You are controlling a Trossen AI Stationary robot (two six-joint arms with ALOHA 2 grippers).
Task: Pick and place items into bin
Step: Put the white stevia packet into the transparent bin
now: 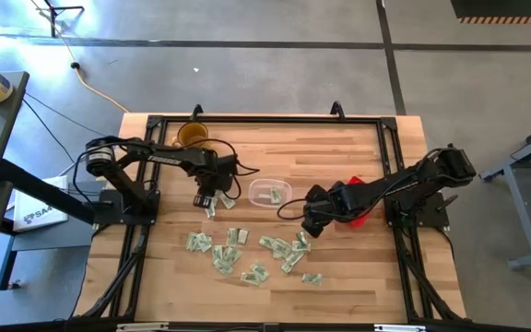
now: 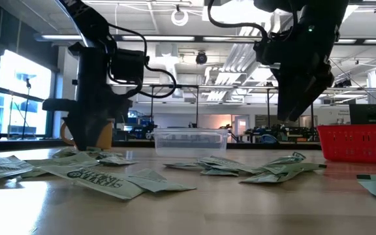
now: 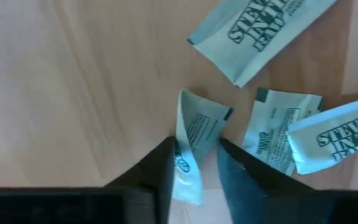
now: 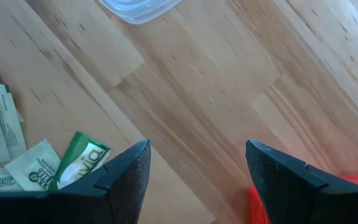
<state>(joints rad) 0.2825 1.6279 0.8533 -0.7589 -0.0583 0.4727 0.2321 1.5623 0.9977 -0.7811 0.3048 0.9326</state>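
Note:
Several small pale green and white packets [image 1: 247,254] lie scattered on the wooden table's near half, and show close up in the low view [image 2: 103,176]. The clear container [image 1: 270,192] stands at mid-table [image 2: 190,140], with a packet or two inside. My left gripper [image 1: 206,199] is low over the table left of the container, shut on one packet [image 3: 191,143]. Three more packets [image 3: 272,134] lie beside it. My right gripper [image 1: 313,219] hangs open above bare wood, right of the container [image 4: 138,7] and beyond a green packet [image 4: 82,163]. My left gripper [image 3: 194,165] pinches one packet between its two fingers [image 3: 160,171], coming from above and pointing down. The fingers close on the packet's lower part [image 3: 188,162], and the packet is creased and stands on edge between them. Whether it is off the wood, I cannot tell.
A red mesh basket [image 2: 358,142] sits at the table's right, partly under my right arm [image 1: 365,219]. An amber mug [image 1: 192,136] stands at the far edge behind my left arm. Bare wood lies between the container and the far edge.

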